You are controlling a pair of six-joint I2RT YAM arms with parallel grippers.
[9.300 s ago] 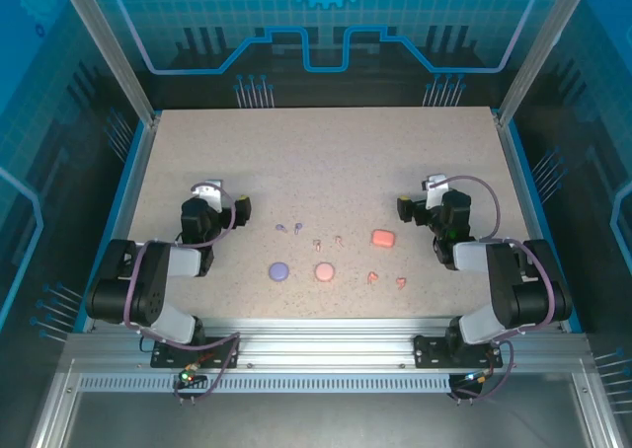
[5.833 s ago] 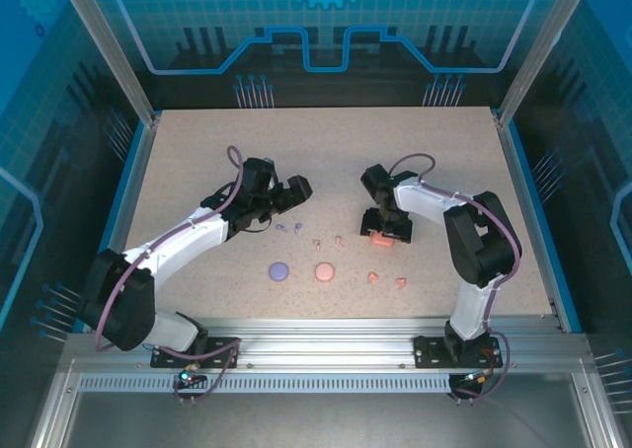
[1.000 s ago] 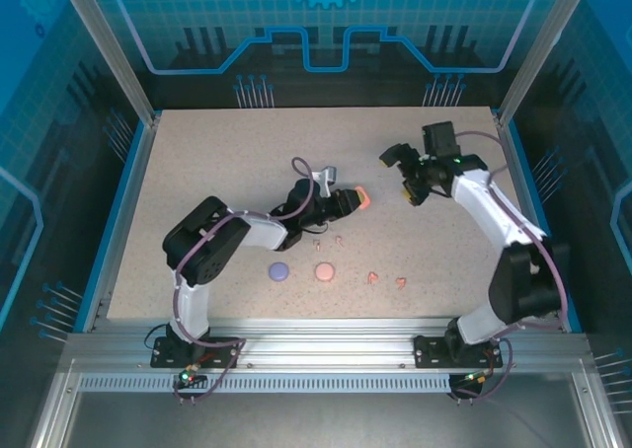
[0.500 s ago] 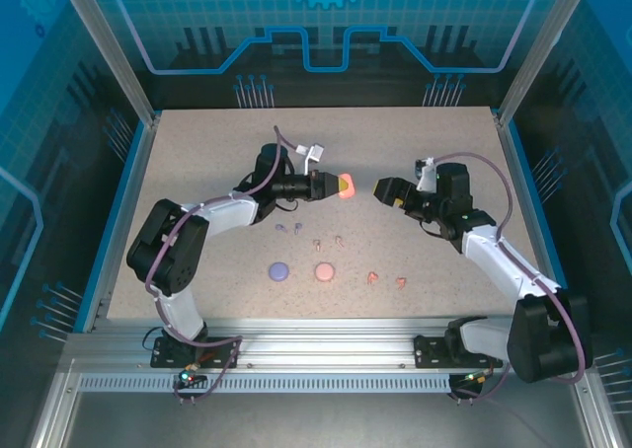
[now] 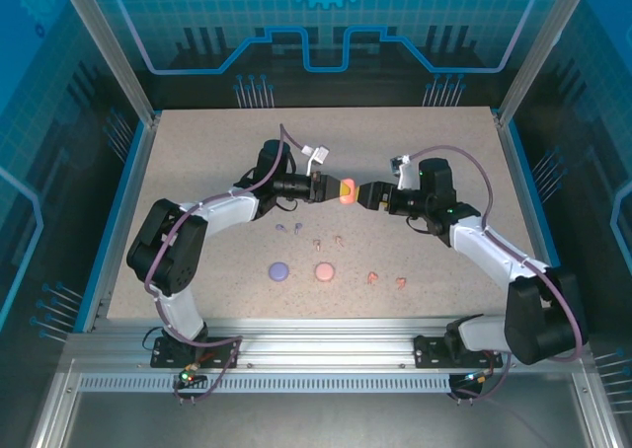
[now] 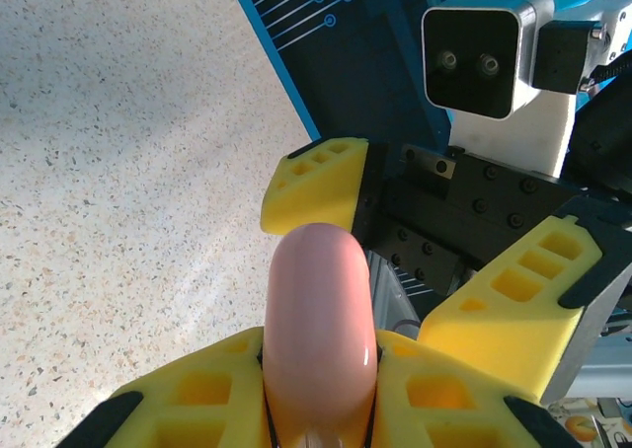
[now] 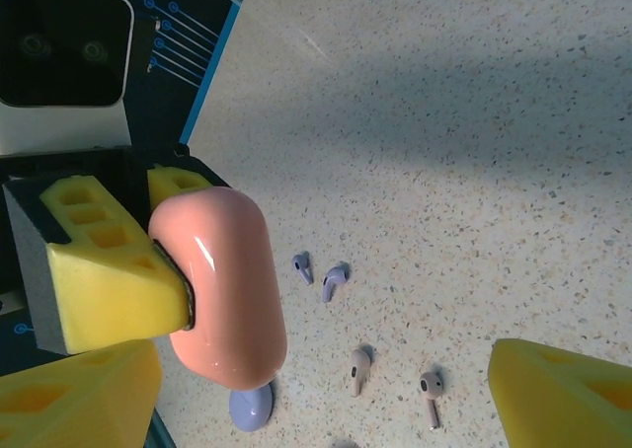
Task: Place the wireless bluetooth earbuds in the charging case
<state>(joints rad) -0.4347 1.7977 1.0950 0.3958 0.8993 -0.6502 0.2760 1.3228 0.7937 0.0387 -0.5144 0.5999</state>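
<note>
Centrally held item: coral-orange case (image 5: 347,188) – raised above the table (image 5: 197,162) at mid-scene, between the two grippers.
Left gripper (image 5: 336,187): fingers were clamped on the left end of the coral-orange case; in the left wrist view its yellow pads (image 6: 197,399) pressed both flanks of the case (image 6: 318,320).
Right gripper (image 5: 367,195): fingers were spread wide, just right of the case's free end; contact with the case could not be determined.
Right wrist view: the case (image 7: 222,290) lay between that gripper's own fingers, closer to one of them than the other.
Purple earbuds (image 5: 281,227): a pair lay loose on the table, near of the held case.
Pale pink earbuds (image 5: 317,242): a pair lay loose, just right of the purple pair.
Coral-orange earbuds (image 5: 372,277): a pair lay loose on the table – nearer and further right than the others.
Purple case (image 5: 278,269): rested on the table, near of the purple pair.
Pink case (image 5: 324,270): rested beside the purple case, to its right, not touching it.
</note>
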